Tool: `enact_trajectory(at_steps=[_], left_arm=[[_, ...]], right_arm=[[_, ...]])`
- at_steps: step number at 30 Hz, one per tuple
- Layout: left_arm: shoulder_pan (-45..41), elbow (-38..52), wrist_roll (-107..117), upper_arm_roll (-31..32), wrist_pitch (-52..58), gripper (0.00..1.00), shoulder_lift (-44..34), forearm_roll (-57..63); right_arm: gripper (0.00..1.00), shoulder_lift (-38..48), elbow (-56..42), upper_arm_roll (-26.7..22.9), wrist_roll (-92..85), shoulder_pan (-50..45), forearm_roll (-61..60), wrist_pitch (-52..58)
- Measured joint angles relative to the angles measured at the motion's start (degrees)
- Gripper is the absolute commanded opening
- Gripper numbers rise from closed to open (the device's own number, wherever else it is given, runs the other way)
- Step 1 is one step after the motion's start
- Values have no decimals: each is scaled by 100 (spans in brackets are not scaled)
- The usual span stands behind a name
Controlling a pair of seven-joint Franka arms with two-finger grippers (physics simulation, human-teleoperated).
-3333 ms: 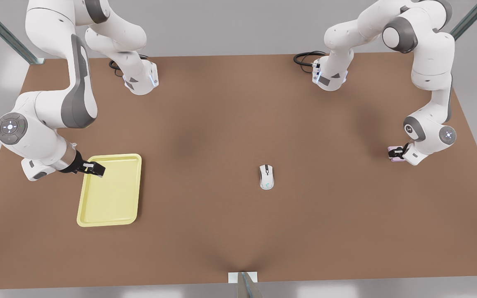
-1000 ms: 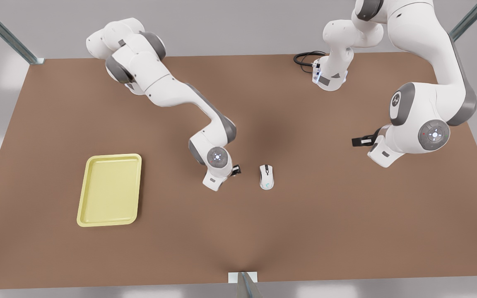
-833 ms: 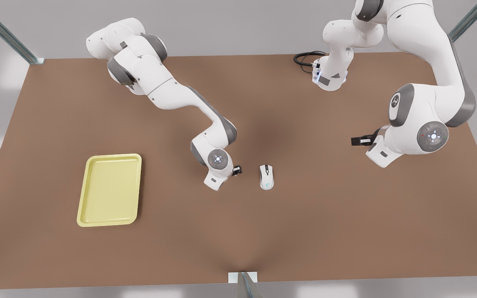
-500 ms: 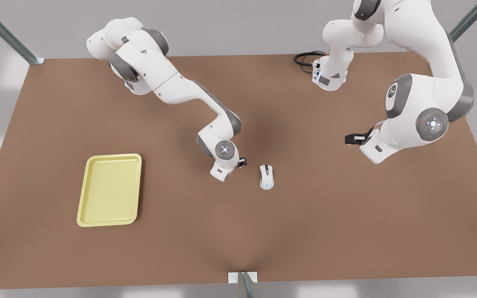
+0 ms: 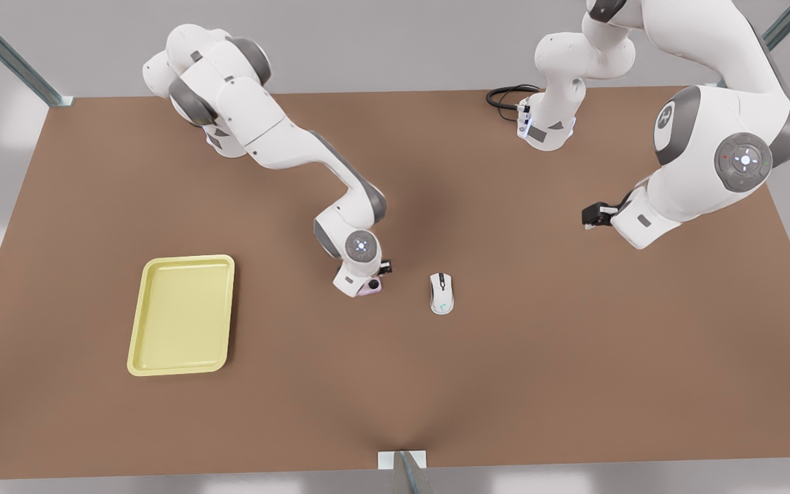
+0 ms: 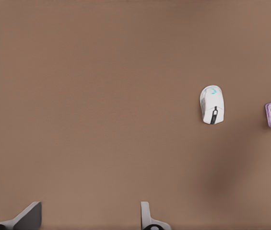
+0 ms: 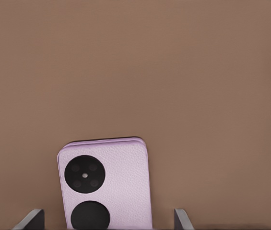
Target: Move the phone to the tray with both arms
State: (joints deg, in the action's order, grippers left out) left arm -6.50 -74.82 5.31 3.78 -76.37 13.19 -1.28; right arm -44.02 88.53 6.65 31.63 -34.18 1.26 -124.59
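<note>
Two fingers of the right gripper (image 7: 106, 221) are spread wide, one on each side of the phone (image 7: 121, 167), not touching it. The pink phone lies near the middle of the table (image 5: 539, 384), just beside a white mouse (image 5: 441, 293). The left gripper (image 5: 592, 216) hangs spread and empty near the table's edge on the front view's right. The yellow tray (image 5: 134, 322) sits well apart, near the opposite edge. The table is plain brown, with grey walls behind.
</note>
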Motion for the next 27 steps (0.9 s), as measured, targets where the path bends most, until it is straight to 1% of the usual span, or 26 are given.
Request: enact_trajectory(at_steps=[6, 27], left_arm=[[-19, 5, -49, 147, -86, 100, 50, -70], [-16, -8, -123, 147, -169, 100, 109, -138]], right_arm=[[100, 33, 173, 3, -39, 56, -5, -219], [100, -201, 179, 117, -336, 62, -130, -728]])
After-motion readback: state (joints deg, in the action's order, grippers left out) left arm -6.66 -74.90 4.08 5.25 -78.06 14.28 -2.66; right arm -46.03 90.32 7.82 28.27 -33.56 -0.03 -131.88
